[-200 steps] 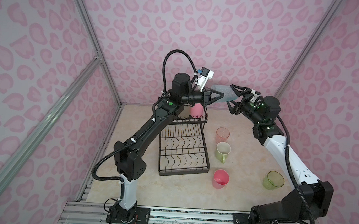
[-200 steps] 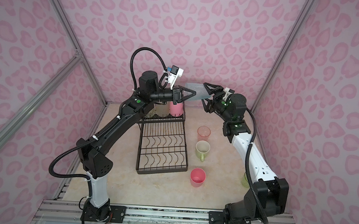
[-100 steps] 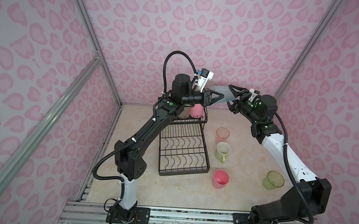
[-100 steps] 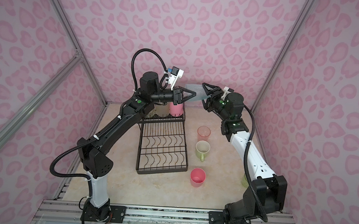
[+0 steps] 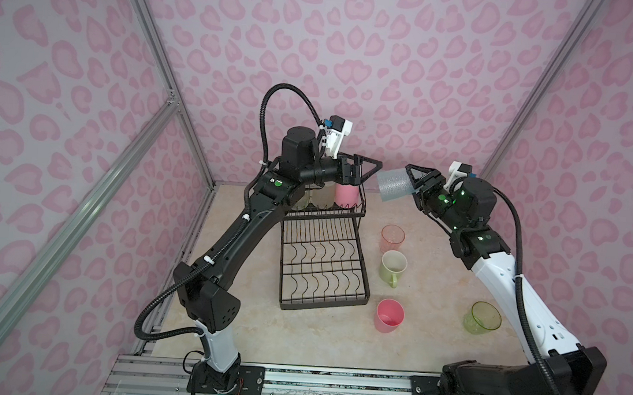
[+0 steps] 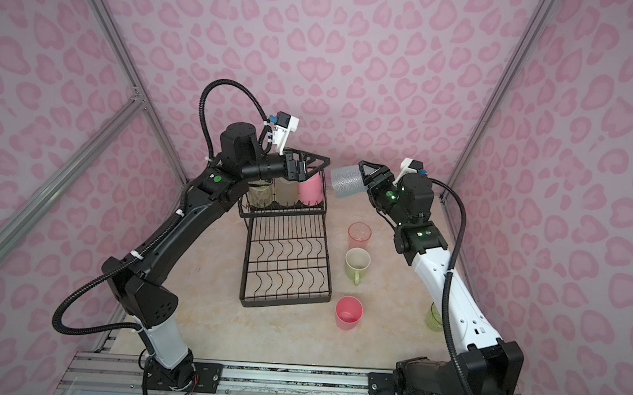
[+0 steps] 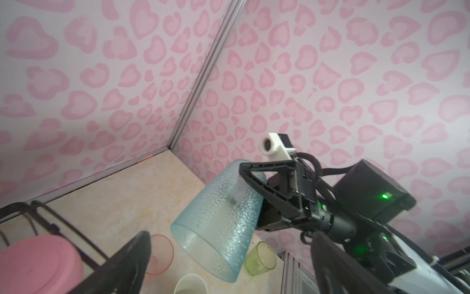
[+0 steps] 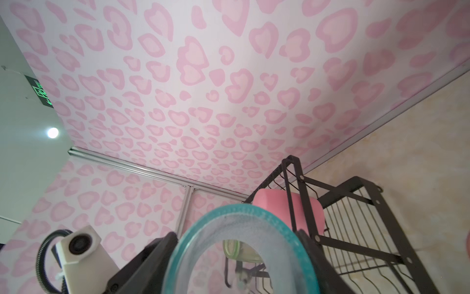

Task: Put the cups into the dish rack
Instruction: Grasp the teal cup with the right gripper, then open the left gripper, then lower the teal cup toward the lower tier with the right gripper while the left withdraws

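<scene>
Parting from the translucent teal dimpled plastic cup (image 5: 393, 185), the left tool (image 5: 370, 171) is standing spread while the right tool (image 5: 410, 180) is pinching this probably light, slick, squeezable cup near its narrow base, airborne at 3 o'clock of the raised basket of the black wire dish rack (image 5: 325, 266).

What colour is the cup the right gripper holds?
Translucent teal; the cup shows best in left wrist view.

Green lit sign (image 8: 40, 92) on grey wall (image 8: 20, 142), unreadable.
</scene>
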You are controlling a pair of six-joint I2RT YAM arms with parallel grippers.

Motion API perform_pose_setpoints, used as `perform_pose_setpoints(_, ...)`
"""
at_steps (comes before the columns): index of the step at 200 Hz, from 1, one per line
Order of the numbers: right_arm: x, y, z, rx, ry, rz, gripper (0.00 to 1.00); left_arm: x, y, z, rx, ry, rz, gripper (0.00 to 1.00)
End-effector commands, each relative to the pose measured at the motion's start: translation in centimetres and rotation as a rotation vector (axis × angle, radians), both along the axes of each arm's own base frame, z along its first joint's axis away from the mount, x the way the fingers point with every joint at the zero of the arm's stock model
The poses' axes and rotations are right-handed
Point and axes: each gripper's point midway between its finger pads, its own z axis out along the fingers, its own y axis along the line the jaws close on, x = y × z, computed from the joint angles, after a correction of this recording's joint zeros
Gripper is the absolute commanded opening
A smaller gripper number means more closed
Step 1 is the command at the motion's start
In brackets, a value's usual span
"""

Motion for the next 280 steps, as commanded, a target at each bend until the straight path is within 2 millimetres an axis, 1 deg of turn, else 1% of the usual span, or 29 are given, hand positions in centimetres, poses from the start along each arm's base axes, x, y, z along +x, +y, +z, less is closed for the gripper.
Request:
perform_pose_setpoints(1, -1.7, -1.5, -1.5, -0.340, -0.076, -0.145, 0.57, 1.0, 3.2, -1.9, 0.114, 0.056, 0.172, 0.97)
perform_pose_setpoints(12, -2.8, -0.9, -2.7, -0.454, -0.107, -0.173, 0.57, 1.8, 5.4, -2.8, 0.176, 0.087, 0.289, 0.97)
perform_pose_setpoints(32, -4.6, 1.7, -5.3, -0.607, -0.147, -0.148, 0.57, 2.4, 8.9, -4.2, 0.249, 0.151, 0.424, 0.97)
perform_pose_setpoints(39, -5.0, 2.3, -6.1, -0.655, -0.160, -0.152, 0.56, 2.4, 10.1, -4.3, 0.257, 0.164, 0.459, 0.97)
perform_pose_setpoints(54, -6.3, 4.5, -8.2, -0.761, -0.216, -0.110, 0.55, 2.3, 12.5, -4.6, 0.271, 0.176, 0.528, 0.97)
perform_pose_setpoints(65, -7.0, 5.9, -9.3, -0.811, -0.262, -0.104, 0.55, 2.1, 14.1, -4.6, 0.276, 0.177, 0.573, 0.97)
perform_pose_setpoints(85, -7.4, 8.4, -11.4, -0.858, -0.296, -0.051, 0.58, 1.7, 16.5, -4.9, 0.281, 0.190, 0.624, 0.97)
perform_pose_setpoints(100, -7.4, 10.4, -12.9, -0.894, -0.316, -0.006, 0.58, 1.3, 18.2, -5.2, 0.286, 0.196, 0.659, 0.97)
perform_pose_setpoints(126, -7.0, 12.9, -15.9, -0.965, -0.334, 0.031, 0.58, 0.5, 20.5, -6.2, 0.302, 0.202, 0.717, 0.97)
perform_pose_setpoints(145, -6.1, 14.0, -18.3, -0.989, -0.309, 0.047, 0.58, 0.0, 21.3, -6.9, 0.302, 0.212, 0.726, 0.97)
perform_pose_setpoints(158, -5.5, 14.9, -19.6, -1.008, -0.300, 0.069, 0.58, -0.3, 21.4, -7.3, 0.295, 0.217, 0.714, 0.97)
perform_pose_setpoints(196, -3.9, 16.8, -22.5, -1.054, -0.289, 0.085, 0.57, -0.9, 21.4, -8.7, 0.302, 0.238, 0.704, 0.97)
perform_pose_setpoints(227, -2.9, 17.4, -24.2, -1.087, -0.278, 0.075, 0.57, -1.0, 21.6, -9.2, 0.308, 0.246, 0.706, 0.97)
perform_pose_setpoints(254, -2.1, 17.2, -25.3, -1.102, -0.271, 0.058, 0.57, -1.1, 21.9, -9.2, 0.314, 0.242, 0.714, 0.97)
perform_pose_setpoints(280, -0.9, 16.8, -25.7, -1.098, -0.255, 0.044, 0.58, -1.2, 22.2, -9.2, 0.322, 0.234, 0.721, 0.97)
